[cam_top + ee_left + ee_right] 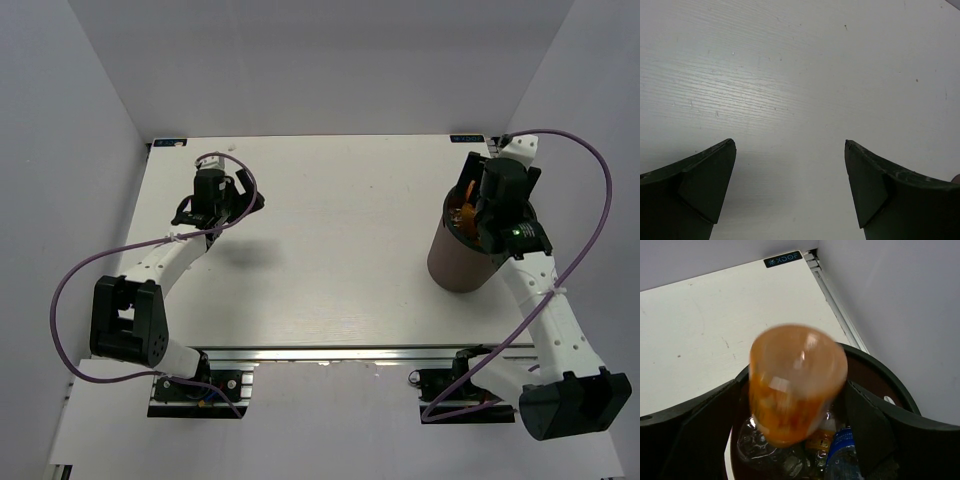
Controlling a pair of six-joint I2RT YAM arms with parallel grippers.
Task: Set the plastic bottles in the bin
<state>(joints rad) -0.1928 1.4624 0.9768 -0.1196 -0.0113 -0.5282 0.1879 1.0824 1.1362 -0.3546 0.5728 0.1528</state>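
From above, the left gripper (220,203) hangs over the white wood-grain surface (340,250), well apart from the tall dark brown cylindrical bin (455,268), over whose mouth the right gripper (478,215) sits. The left wrist view shows its jaws spread wide, with the surface showing between them. In the right wrist view the jaws stand spread. A blurred orange-filled plastic bottle (797,382) is between them above the bin's opening, a gap at its left side. Inside lie a clear plastic bottle (757,450) and a blue-labelled bottle (842,452).
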